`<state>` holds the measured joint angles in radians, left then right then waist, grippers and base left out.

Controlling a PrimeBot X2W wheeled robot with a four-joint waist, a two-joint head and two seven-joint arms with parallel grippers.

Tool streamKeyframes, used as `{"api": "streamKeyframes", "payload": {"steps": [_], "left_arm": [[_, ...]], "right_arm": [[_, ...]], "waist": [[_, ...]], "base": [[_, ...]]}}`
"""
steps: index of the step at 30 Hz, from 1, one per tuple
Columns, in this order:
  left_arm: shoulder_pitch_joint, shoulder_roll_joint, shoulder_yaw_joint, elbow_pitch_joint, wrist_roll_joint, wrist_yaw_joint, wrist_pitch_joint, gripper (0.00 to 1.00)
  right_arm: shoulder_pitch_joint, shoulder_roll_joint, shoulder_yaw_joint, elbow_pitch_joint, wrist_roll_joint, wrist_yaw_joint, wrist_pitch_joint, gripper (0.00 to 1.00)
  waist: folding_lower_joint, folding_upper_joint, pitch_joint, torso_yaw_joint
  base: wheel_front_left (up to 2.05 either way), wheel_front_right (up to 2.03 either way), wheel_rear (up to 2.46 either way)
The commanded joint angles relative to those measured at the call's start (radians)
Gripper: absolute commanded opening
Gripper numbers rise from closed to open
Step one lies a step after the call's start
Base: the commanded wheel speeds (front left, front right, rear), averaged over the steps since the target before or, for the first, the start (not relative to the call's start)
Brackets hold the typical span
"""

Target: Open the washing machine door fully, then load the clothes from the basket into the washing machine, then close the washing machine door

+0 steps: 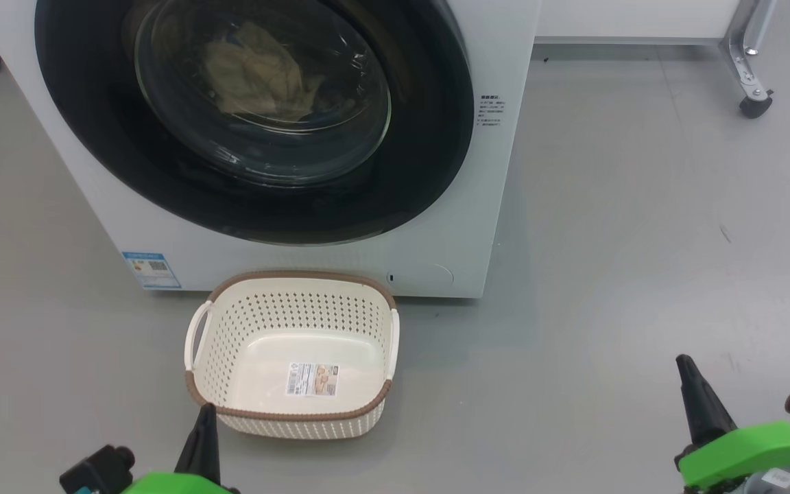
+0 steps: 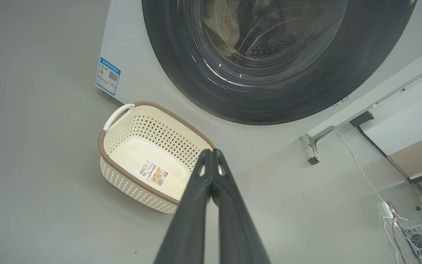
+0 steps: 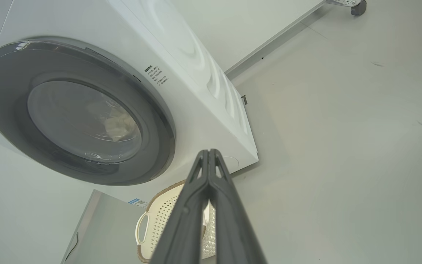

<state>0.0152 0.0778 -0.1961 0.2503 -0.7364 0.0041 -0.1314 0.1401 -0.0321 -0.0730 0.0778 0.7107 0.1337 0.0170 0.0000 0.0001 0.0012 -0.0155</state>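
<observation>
One basket (image 1: 292, 275) before left gripper (image 1: 206, 409); one washing machine (image 1: 436, 257) beyond, door (image 1: 93, 137) closed. Left and right gripper (image 1: 683, 361) both pressed together. Grey floor (image 1: 642, 240).

- 1 washer (image 1: 436, 226), 1 door (image 1: 93, 158) on it
- 1 basket (image 1: 285, 276), with 2 handles (image 1: 196, 336) and 1 label (image 1: 312, 379) on its bottom
- stickers on the washer front: 1 blue sticker (image 1: 151, 269), plus 1 small printed notice (image 1: 492, 111)
- clothes (image 1: 258, 72): 1 pale yellow heap behind the glass, honestly can't tell how many pieces are in it
- 2 grippers: left gripper (image 1: 206, 409), right gripper (image 1: 684, 361)
- 2 castors (image 1: 755, 106), one at each top corner of the head view
- 1 power strip (image 2: 387, 209), 1 fan box (image 2: 421, 242)
</observation>
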Motion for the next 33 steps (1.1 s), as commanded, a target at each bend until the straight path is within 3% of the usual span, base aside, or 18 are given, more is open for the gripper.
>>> {"api": "streamKeyframes", "payload": {"steps": [1, 33], "left_arm": [[-0.054, 0.005, 0.028, -0.027, -0.029, -0.009, 0.004, 0.0], [-0.081, 0.0, 0.131, -0.019, -0.384, -0.06, 0.093, 0.0]], "right_arm": [[-0.058, -0.027, 0.004, -0.026, 0.031, -0.001, 0.002, 0.0], [-0.135, -0.035, 0.001, 0.052, 0.399, -0.002, 0.028, 0.0]], "waist": [[0.0, -0.0001, 0.0, 0.0], [0.0, -0.0001, 0.001, 0.007]], "base": [[0.0, 0.0, 0.0], [0.0, 0.0, 0.0]]}}
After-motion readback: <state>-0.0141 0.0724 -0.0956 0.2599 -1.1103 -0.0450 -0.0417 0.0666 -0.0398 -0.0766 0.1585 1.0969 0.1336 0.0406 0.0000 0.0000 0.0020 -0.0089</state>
